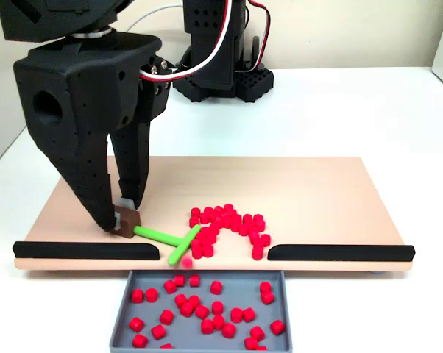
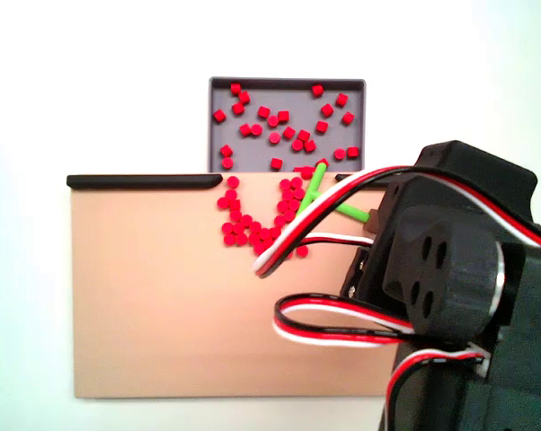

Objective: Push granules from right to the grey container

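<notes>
Gap between two black strips (image 1: 85, 250) open toward grey container (image 1: 126, 312) — partly blocked by green pusher (image 1: 174, 243) and granules (image 1: 229, 224). Board (image 1: 317, 191) right half bare — free passage.

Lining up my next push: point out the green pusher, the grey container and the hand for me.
green pusher (image 1: 183, 245): a fixed view, on its crossbar.
grey container (image 1: 123, 305): a fixed view, on its left wall.
hand (image 1: 123, 218): a fixed view, between its fingertips at the pusher's stem end.
</notes>
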